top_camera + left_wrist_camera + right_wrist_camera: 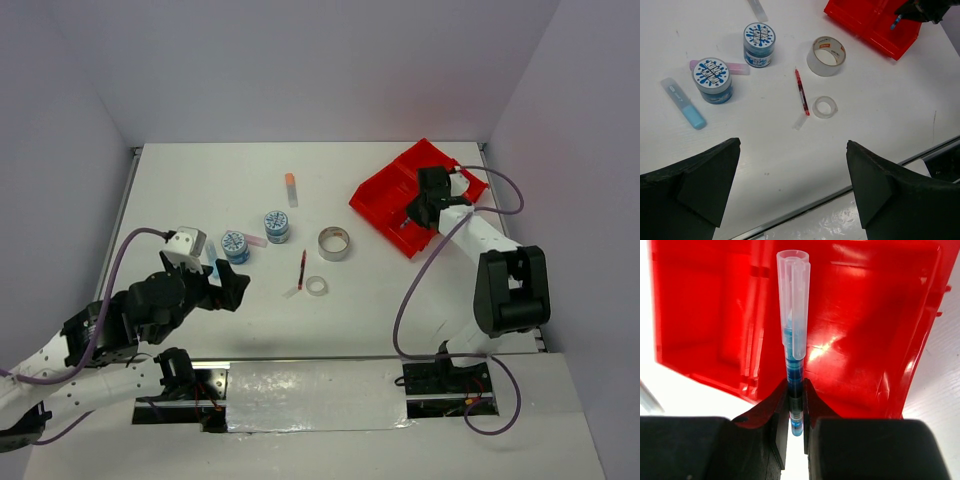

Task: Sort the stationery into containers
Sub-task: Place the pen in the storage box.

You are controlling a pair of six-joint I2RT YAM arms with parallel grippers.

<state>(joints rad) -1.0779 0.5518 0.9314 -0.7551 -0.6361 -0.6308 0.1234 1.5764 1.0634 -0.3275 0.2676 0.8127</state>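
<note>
The right gripper [796, 390] is clamping a blue pen [794, 335] near its tail end, with the clear cap pointing away from the jaws, and is holding it over the red tray [875, 315]. The pen's long axis is running along the wide compartment just right of a divider, so letting go here is likely dropping it inside. The left gripper [792, 145] is hovering above the near counter [765, 150], jaws spread wide and gripping nothing. The red pen [801, 92] and clear tape ring [824, 107] are lying just ahead, nearer this arm
</note>
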